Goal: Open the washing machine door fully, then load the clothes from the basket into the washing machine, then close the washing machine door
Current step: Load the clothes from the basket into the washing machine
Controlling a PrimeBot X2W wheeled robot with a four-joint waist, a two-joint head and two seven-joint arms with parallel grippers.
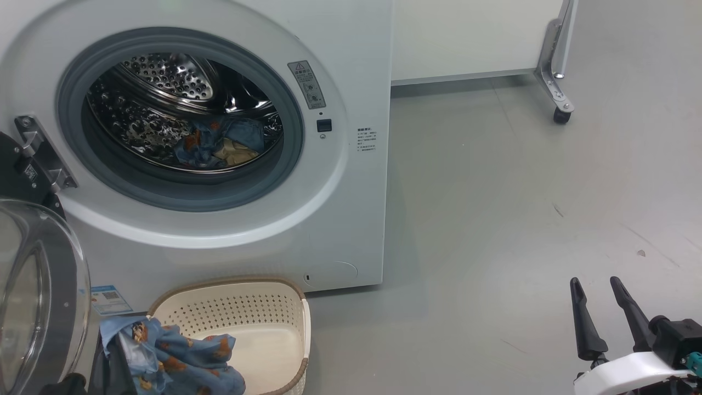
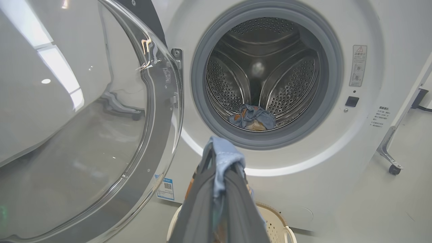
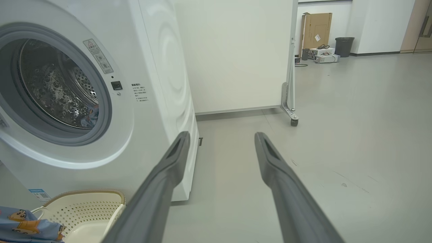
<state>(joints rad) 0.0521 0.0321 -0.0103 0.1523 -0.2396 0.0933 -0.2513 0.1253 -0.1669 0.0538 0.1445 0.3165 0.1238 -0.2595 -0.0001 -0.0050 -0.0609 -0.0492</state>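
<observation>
Head view: the door stands swung wide at the near left, so I judge the first step done. The machine shows its drum open, with some clothes lying at the bottom. The basket sits on the floor just in front of the machine. Its far and right parts look bare. Another blue bear-print piece bunches at its near left corner, where the dark fingers of the left gripper show. The right gripper is at the near right over bare floor, well apart from all this, with its fingers spread.

Left wrist view: the left gripper has its fingers pressed together, pinching a fold of light-blue cloth that drapes over their tips. It points at the drum mouth, where the loaded piece rests. The door glass is to the left and the basket rim lies below.

Right wrist view: the right gripper is spread, with nothing between its fingers. The basket is to the near left with blue cloth at its edge, and the machine front is beyond it.

By my reading, loading is partly done. One piece is in, one is in the grip and not yet in the drum, and I cannot tell whether more lies beneath it. Closing the door remains.
</observation>
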